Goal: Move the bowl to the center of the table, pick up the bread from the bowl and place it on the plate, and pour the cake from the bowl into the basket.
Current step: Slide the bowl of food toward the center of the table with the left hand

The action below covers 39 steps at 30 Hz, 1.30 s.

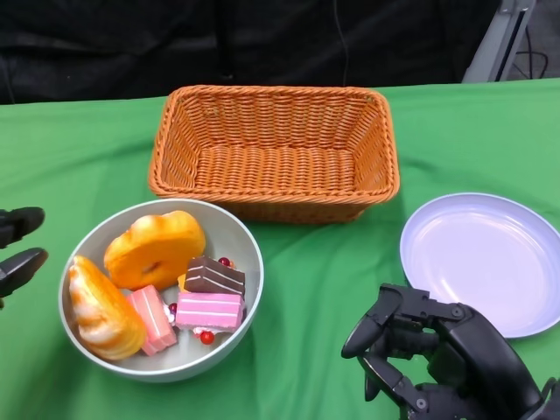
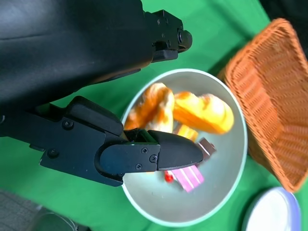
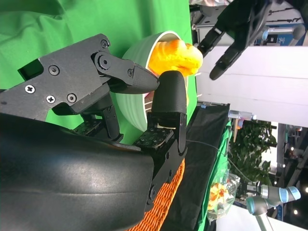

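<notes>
A grey bowl (image 1: 229,234) stands at the near left of the green table. In it lie a round orange bread (image 1: 155,249), a striped bread (image 1: 101,312), two pink cake pieces (image 1: 210,311) and a chocolate cake piece (image 1: 214,276). My left hand (image 1: 17,247) hovers just left of the bowl, fingers apart and holding nothing. Near the front edge, my right hand (image 1: 442,354) is to the right of the bowl, fingers closed and empty. The left wrist view shows the bowl (image 2: 221,178) and the orange bread (image 2: 204,113) beyond my left hand (image 2: 120,149). The right wrist view shows the bowl (image 3: 134,108) past my right hand (image 3: 120,96).
A brown wicker basket (image 1: 274,149) stands empty behind the bowl, at the table's far middle. An empty pale lilac plate (image 1: 486,258) lies at the right, just beyond my right hand. Small red berries (image 1: 206,337) lie among the cakes.
</notes>
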Motion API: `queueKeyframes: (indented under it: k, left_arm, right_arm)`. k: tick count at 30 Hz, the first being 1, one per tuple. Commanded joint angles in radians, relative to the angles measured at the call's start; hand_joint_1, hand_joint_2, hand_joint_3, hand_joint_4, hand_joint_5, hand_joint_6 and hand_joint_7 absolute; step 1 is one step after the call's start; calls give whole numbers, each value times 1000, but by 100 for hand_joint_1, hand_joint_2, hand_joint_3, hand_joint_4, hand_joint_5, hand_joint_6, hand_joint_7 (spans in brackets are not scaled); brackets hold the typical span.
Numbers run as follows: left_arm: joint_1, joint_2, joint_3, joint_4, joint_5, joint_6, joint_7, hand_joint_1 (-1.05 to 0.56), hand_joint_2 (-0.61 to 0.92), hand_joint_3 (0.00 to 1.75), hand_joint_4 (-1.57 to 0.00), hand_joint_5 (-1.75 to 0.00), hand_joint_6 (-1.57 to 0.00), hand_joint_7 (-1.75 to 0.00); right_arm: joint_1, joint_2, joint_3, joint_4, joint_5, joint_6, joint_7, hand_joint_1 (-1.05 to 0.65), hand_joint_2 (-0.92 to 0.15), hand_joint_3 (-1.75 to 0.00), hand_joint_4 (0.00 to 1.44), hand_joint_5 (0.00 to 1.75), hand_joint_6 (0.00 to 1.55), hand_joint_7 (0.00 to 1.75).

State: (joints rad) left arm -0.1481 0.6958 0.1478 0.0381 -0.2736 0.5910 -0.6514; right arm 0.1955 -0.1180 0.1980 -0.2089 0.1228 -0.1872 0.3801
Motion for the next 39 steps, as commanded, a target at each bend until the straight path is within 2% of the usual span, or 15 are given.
queueKeyframes:
  k: [1, 9, 14, 18, 21, 24, 35, 39]
  left_arm:
    - [-71, -20, -46, 116, 41, -58, -9, -78, 92, 50, -6, -2, -1, 0]
    - [-185, -71, -113, 342, 121, -153, -1, -80, 92, 54, -5, -2, -1, 0]
    - [-225, -98, -137, 417, 140, -147, -9, -80, 92, 54, -5, -1, -1, 0]
    - [-230, -98, -143, 428, 143, -151, -14, -79, 92, 54, -5, -2, -1, 0]
    - [-225, -87, -174, 393, 130, -80, -75, -78, 92, 53, -3, -1, 0, 0]
    - [-221, -75, -185, 380, 134, -66, -114, -77, 92, 54, 0, 0, 0, 0]
    - [-210, -71, -184, 361, 132, -42, -133, -78, 92, 53, 0, 0, 0, 0]
    - [-193, -84, -156, 298, 37, 123, -187, -79, 92, 51, 0, 0, 0, 0]
  right_arm:
    - [2, 0, -5, -1, 0, -10, -9, -20, -71, -73, 71, 160, 73, 122]
    - [3, 1, -5, 1, 4, -18, -7, -20, -72, -72, 71, 160, 73, 122]
    - [7, 0, -2, -8, 1, -6, -12, -20, -72, -72, 71, 160, 73, 123]
    - [8, 0, -2, -12, 3, 1, -13, -20, -72, -71, 71, 160, 73, 123]
    - [4, 2, -2, -7, 6, -6, -10, -20, -73, -70, 71, 160, 72, 123]
    - [4, 2, -1, -7, 9, -4, -9, -19, -73, -70, 71, 160, 72, 123]
    - [2, 2, -1, -4, 3, -9, -11, -19, -74, -69, 71, 160, 73, 122]
    - [3, 6, 9, -7, -12, -13, -19, -21, -73, -69, 72, 160, 74, 122]
